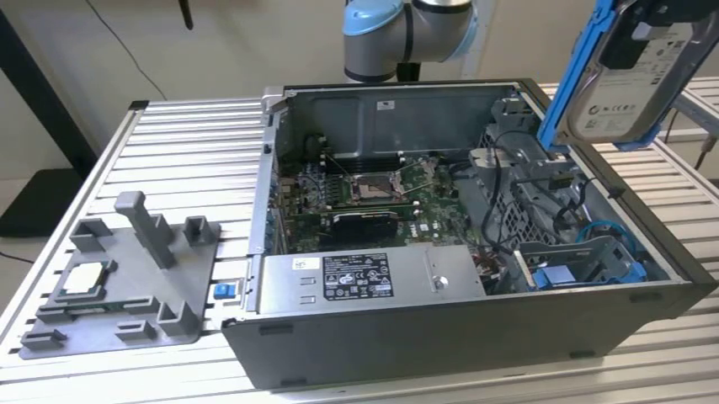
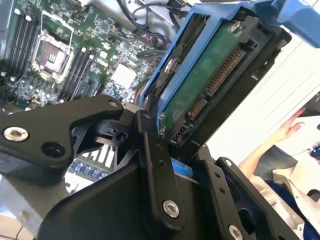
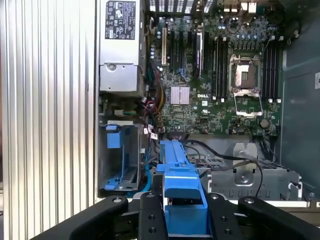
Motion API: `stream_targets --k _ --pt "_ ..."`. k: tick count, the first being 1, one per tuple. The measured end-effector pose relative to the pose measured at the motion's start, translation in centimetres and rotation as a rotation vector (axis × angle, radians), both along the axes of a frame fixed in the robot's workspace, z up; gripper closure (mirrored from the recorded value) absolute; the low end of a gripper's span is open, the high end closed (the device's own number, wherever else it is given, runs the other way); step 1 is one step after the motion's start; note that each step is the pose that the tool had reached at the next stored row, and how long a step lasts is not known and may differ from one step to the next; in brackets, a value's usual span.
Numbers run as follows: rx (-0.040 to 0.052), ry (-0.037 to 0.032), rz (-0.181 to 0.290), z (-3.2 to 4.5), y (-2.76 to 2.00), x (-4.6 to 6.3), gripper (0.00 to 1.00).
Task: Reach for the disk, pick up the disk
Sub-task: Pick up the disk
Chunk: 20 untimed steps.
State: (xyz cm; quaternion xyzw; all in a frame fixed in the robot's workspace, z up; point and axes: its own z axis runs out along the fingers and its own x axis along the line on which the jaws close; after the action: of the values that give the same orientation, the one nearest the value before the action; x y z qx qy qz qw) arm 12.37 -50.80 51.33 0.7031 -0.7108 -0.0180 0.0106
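Exterior view showed the pick-up step apparently complete: the gripper [image 1: 642,38] was closed on the disk [image 1: 625,84], held aloft above the open computer case [image 1: 472,328], so any further move would call for a steady, maintained grip.

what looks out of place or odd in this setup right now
The disk in its blue carrier hangs tilted in the gripper, above the open computer case rather than in a bay. A person's hand is near the rig.
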Motion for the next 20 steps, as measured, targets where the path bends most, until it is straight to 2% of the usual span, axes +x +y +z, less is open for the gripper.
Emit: stream_targets --k 4,9,13,16,20 --pt "0.0000 0.0000 0.000 -0.14 -1.51 0.0 1.00" --pt "0.0000 0.0000 0.000 -0.35 -3.68 0.0 1.00" --pt "0.0001 0.0000 0.000 -0.53 -5.25 -0.4 1.00" --pt "0.0000 0.0000 0.000 -0.72 -6.11 -0.9 1.00" --pt "0.0000 0.0000 0.000 -1.12 -6.77 -1.9 1.00"
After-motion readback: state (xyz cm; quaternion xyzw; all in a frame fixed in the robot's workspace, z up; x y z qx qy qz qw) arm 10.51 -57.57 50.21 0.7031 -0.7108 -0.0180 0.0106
